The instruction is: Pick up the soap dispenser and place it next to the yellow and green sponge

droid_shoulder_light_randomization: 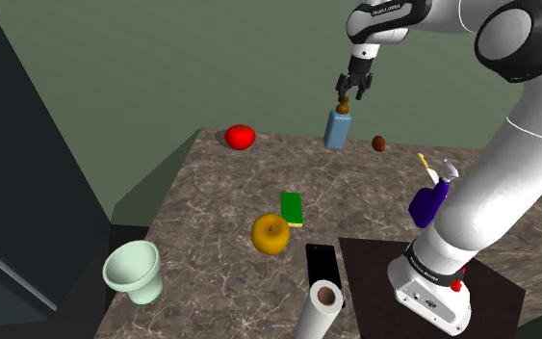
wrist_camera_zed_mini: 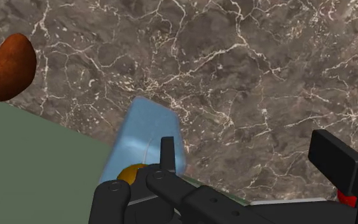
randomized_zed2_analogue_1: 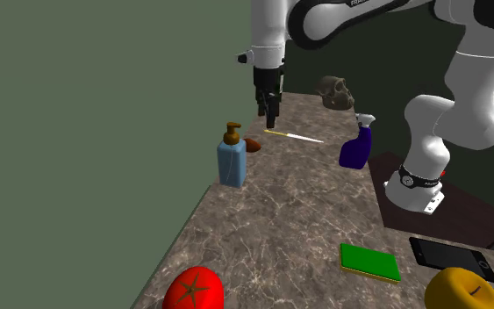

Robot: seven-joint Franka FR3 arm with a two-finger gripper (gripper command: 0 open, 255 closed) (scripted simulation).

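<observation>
I have the black two-finger gripper [droid_shoulder_light_randomization: 352,94] hanging just above the pale blue, flat-sided soap dispenser [droid_shoulder_light_randomization: 337,127], fingers spread and pinching nothing. In the wrist view the gripper [wrist_camera_zed_mini: 244,143] is not centred. The dispenser's brown pump head [wrist_camera_zed_mini: 133,173] sits just outside one finger, and the open gap looks down on bare counter.

The soap dispenser [randomized_zed2_analogue_1: 232,158] stands upright at the far edge of the dark veined-marble counter [droid_shoulder_light_randomization: 211,221], seen from the shoulder view, with a small reddish-brown lump [wrist_camera_zed_mini: 10,67] near it. The flat rectangular sponge with a green top and yellow edge [droid_shoulder_light_randomization: 292,207] lies well apart from the dispenser. It is nearer the stand, toward the middle of the counter, just beside a round yellow fruit [droid_shoulder_light_randomization: 270,233].

To do this step well, I judge I should slide the gripper sideways until the pump and the bottle's narrow sides lie between the fingers. Then I would come straight down past the pump and close on the body rather than the head. A grip on the pump alone could let the bottle swing or tip off the edge, which is close.

The arm rises from the stand at the shoulder view's lower right and bends at a high elbow. It reaches across to the left with the wrist pointing straight down.
</observation>
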